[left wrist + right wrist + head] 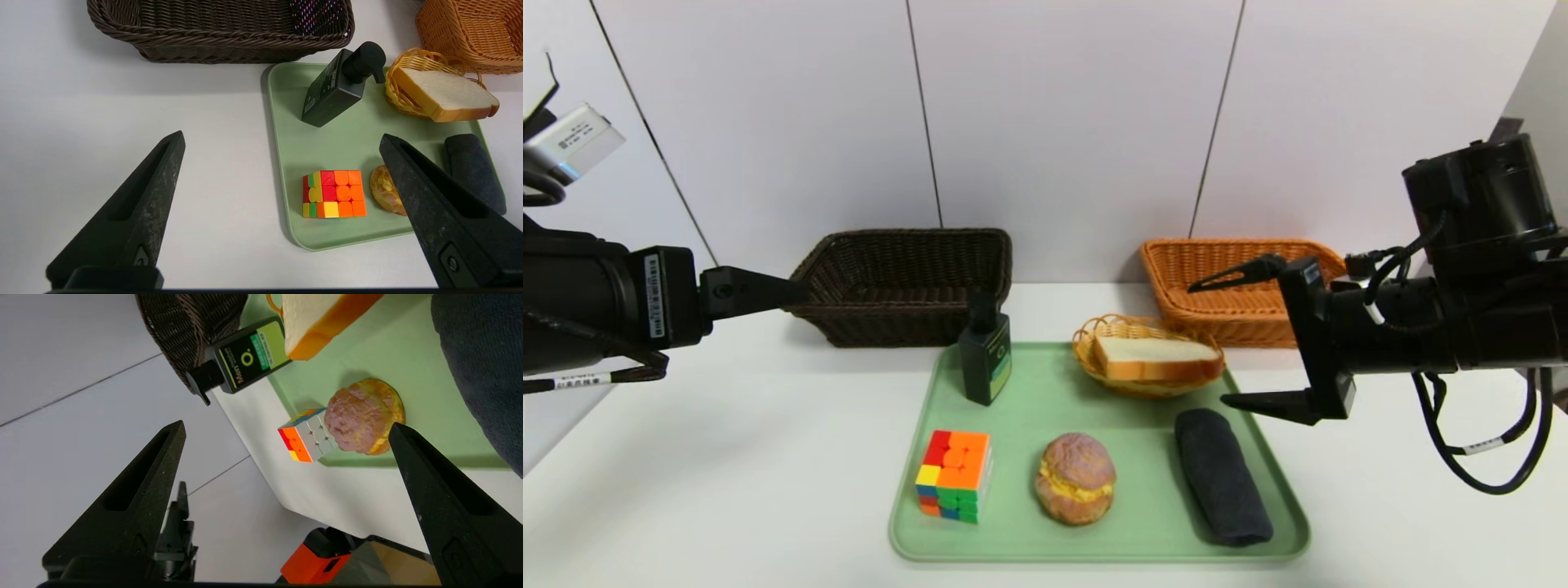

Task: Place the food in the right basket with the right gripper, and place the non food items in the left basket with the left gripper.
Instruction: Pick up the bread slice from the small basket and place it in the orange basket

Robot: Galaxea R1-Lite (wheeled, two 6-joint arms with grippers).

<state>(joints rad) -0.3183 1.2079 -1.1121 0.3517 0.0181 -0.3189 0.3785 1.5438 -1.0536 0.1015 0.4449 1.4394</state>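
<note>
1. A pale green tray point(1029, 384) lay on the white table point(686, 457), holding every item of the task.
2. The bottle point(986, 357) stood upright at the tray's far left corner, just in front of the left basket point(903, 286).
3. The puzzle cube point(954, 475) sat at the tray's near left corner, with the bun point(1076, 478) beside it in the near middle, the two apart.
4. The rolled cloth point(1222, 476) lay lengthwise along the tray's right side.
5. The slice of bread point(1156, 358) rested tilted in a small oval yellow basket point(1086, 343) at the tray's far right, just in front of the right basket point(1241, 286).
6. Both large baskets stood on the table behind the tray, against the wall, and what showed of their insides held nothing.
7. The left gripper point(792, 291) hung above the table to the left of the tray, well apart from the items; in the left wrist view its fingers point(135, 212) were spread wide with nothing between them.
8. The right gripper point(1229, 339) hovered over the tray's right edge, turned on its side, above the cloth's far end and near the bread; its fingers point(445, 506) were released and wide apart, gripping nothing.
9. Whether its lower finger touched the cloth could not be told for certain, though it appeared clear of it.
</note>
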